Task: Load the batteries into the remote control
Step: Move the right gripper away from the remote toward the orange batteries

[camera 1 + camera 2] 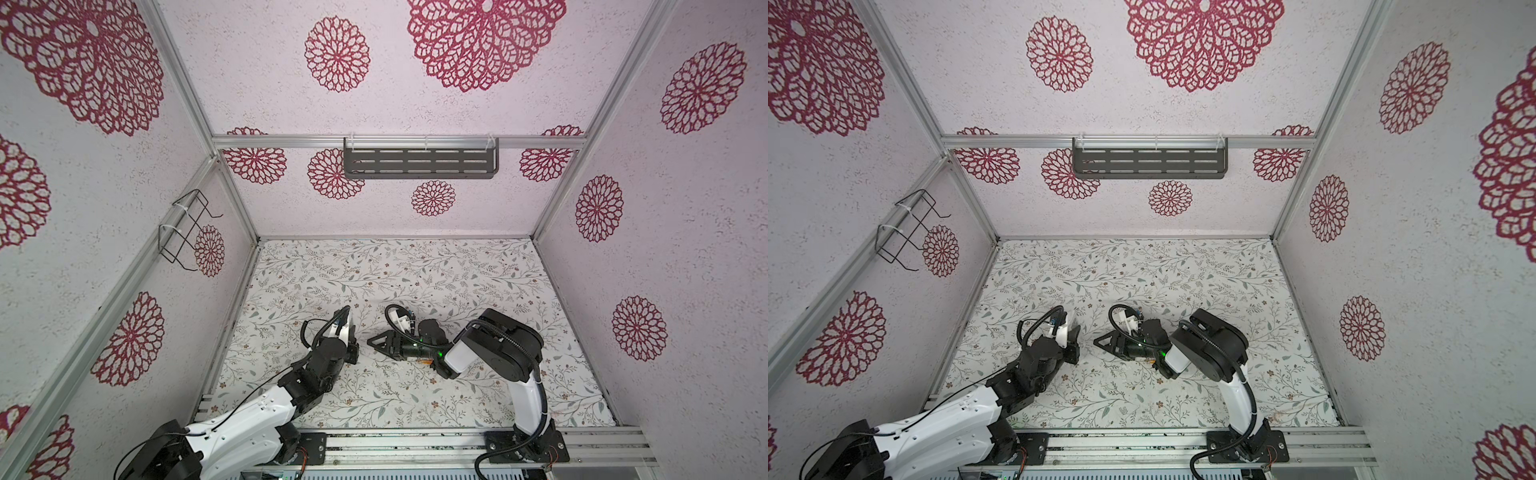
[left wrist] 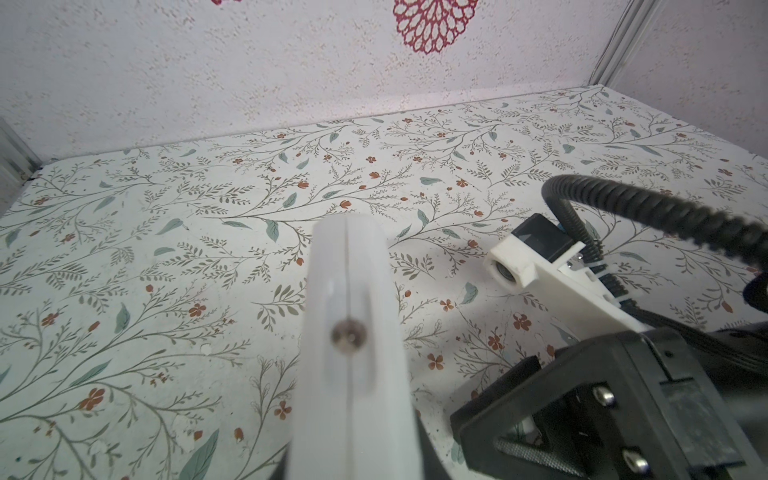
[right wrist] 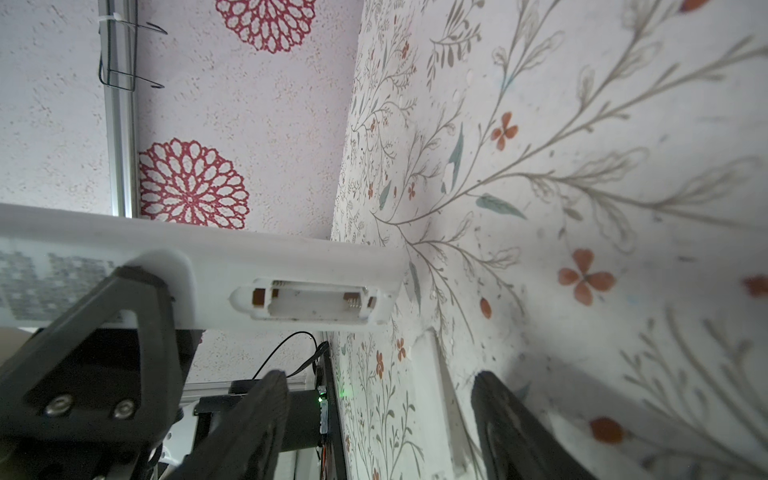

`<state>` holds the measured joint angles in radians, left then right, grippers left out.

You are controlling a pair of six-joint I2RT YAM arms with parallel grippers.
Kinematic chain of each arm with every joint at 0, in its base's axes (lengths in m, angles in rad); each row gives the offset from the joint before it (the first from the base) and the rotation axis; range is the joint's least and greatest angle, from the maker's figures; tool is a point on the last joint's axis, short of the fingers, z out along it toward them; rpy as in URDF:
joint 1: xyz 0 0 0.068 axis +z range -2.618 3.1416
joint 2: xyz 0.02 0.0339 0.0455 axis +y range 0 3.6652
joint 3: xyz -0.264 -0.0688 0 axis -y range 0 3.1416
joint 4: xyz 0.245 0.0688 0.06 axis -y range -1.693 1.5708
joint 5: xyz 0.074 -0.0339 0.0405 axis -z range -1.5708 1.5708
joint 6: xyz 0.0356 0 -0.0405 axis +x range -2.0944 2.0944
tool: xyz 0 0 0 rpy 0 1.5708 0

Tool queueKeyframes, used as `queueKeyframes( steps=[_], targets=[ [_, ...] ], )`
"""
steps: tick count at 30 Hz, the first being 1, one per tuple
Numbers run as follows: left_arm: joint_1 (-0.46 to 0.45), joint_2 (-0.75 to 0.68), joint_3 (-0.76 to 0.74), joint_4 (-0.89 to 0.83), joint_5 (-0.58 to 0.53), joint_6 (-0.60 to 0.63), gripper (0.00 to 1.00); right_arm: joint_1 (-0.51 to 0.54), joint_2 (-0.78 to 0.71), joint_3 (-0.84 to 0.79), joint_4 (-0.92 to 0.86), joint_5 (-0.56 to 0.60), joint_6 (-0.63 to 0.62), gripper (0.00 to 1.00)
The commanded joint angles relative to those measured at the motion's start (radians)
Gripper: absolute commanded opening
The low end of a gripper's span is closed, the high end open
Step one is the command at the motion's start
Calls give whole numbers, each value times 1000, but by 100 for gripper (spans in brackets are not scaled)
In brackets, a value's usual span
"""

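Note:
My left gripper (image 2: 353,465) is shut on the remote control (image 2: 349,299), a slim white slab that sticks out from the jaws above the table. In the right wrist view the remote control (image 3: 257,266) shows its back, with a label and an open, empty battery compartment (image 3: 316,301); a black left finger (image 3: 124,316) clamps it. My right gripper (image 3: 378,386) stands open and empty just right of the left one, its fingers (image 1: 376,343) pointing left towards the remote. A bit of orange battery (image 1: 424,362) (image 1: 1149,361) peeks out on the table under the right wrist.
A flat pale rectangular piece (image 3: 434,382) lies on the floral table (image 1: 415,270) below the right gripper. A grey slotted shelf (image 1: 419,160) hangs on the back wall and a wire rack (image 1: 187,228) on the left wall. Aluminium rails (image 1: 415,444) run along the front edge.

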<state>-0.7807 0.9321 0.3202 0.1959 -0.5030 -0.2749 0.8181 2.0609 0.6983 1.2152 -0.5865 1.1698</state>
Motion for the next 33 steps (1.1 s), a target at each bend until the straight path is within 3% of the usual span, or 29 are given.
queueKeyframes(
  steps=[1,10,15,19,25,33],
  targets=[
    [1,-40,64,-44,-12,3,0,-5,-60,15,-175,-15,-108,72],
    [25,-95,274,-358,42,-52,0,-5,-323,140,-866,165,-489,71],
    [48,-112,386,-502,208,-46,0,-6,-446,224,-1239,382,-640,69],
    [63,-129,441,-564,383,-24,0,-11,-521,276,-1466,542,-684,68],
    [83,-150,471,-598,571,10,0,-16,-599,277,-1637,667,-684,66],
    [106,-145,423,-465,757,-60,0,-19,-643,213,-1704,738,-654,55]
  ],
)
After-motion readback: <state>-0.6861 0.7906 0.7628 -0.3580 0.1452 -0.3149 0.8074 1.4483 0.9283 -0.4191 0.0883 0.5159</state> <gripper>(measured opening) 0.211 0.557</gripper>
